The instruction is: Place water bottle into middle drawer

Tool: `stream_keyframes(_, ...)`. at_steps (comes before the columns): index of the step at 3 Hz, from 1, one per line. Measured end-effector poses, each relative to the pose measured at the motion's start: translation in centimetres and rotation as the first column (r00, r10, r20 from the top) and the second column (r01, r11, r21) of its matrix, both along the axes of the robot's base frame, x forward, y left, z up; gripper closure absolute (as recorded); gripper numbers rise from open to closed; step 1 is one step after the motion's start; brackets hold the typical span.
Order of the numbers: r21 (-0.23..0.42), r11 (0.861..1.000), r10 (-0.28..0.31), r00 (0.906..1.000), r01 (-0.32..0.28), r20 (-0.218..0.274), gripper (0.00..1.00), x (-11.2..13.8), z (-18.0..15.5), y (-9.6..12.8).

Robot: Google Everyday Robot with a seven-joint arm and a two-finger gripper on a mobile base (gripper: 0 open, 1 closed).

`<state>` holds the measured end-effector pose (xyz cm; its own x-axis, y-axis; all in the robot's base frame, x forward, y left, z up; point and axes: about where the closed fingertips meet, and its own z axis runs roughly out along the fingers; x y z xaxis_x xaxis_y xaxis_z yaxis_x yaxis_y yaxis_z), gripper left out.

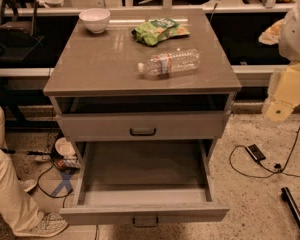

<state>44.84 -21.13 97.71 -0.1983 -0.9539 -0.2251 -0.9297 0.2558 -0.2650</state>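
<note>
The water bottle (167,62) lies on its side on the cabinet top (100,66), toward 4 o'clock of the top's middle. Its white cap points to 9 o'clock and its base to about 2 o'clock. It is apart from the green snack bag (160,31), which sits just beyond it at 12 o'clock. A white bowl (94,19) stands in the top's 10 o'clock corner, well apart from both.

The gripper (282,104) hangs off the cabinet's side at 3 o'clock of the scene. It is a pale yellowish piece under a white arm section, near the cabinet's corner and above the level of the top. It is not touching the bottle. It is spread open; it seems to hold nothing.

The middle drawer (145,169) is pulled out toward 6 o'clock, its flat grey floor bare and its dark bar handle on the front panel. The upper drawer (190,126) above it is pushed in.

At 8 o'clock a person's leg (5,184) in light trousers ends in a pale shoe (42,225). On the speckled floor at 4 o'clock a small dark device (255,152) lies on a black cable (290,154).
</note>
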Motion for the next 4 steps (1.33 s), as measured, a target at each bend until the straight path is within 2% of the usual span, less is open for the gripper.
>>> stream_keyframes(1, 0.05, 0.995, 0.079, 0.9951, -0.082, 0.059, 0.0, 6.4, -1.1, 3.2)
stream_keyframes(2, 0.035, 0.991, 0.126, 0.9879, -0.13, 0.089, 0.0, 11.0, -2.3, 5.8)
stream_keyframes(3, -0.02, 0.991, 0.136, 0.9856, -0.134, 0.101, 0.0, 15.6, -4.3, 8.2)
stream_keyframes(4, -0.093, 0.988, 0.13, 0.9876, -0.121, 0.088, 0.0, 20.6, -6.9, 10.4)
